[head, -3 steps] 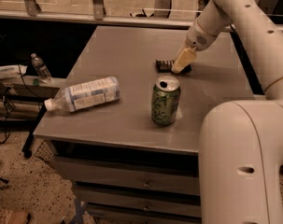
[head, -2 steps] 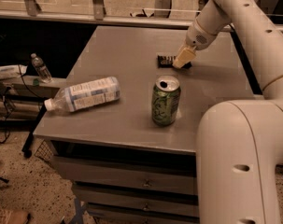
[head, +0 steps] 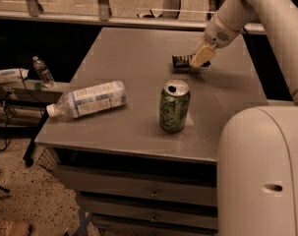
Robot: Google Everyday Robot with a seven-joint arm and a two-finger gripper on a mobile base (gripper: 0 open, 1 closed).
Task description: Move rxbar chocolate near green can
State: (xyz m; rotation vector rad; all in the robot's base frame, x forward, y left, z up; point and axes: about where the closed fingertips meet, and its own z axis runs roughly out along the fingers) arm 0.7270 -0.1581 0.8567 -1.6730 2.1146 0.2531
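The rxbar chocolate (head: 181, 60) is a small black bar with white lettering, at the far right part of the grey table (head: 129, 53). My gripper (head: 199, 59) is shut on the bar's right end and holds it just above the tabletop, with a shadow under it. The green can (head: 174, 105) stands upright near the table's front, with pale markings and a silver top. It is well in front of the bar and apart from it.
A clear plastic bottle with a white label (head: 87, 99) lies on its side at the table's left front. My arm's large white body (head: 261, 171) fills the lower right. A small bottle (head: 42, 72) stands on a low shelf left of the table. Drawers sit below the tabletop.
The gripper has risen a little with the rxbar chocolate in it, moving slightly up and to the right. The can and bottle have not moved.
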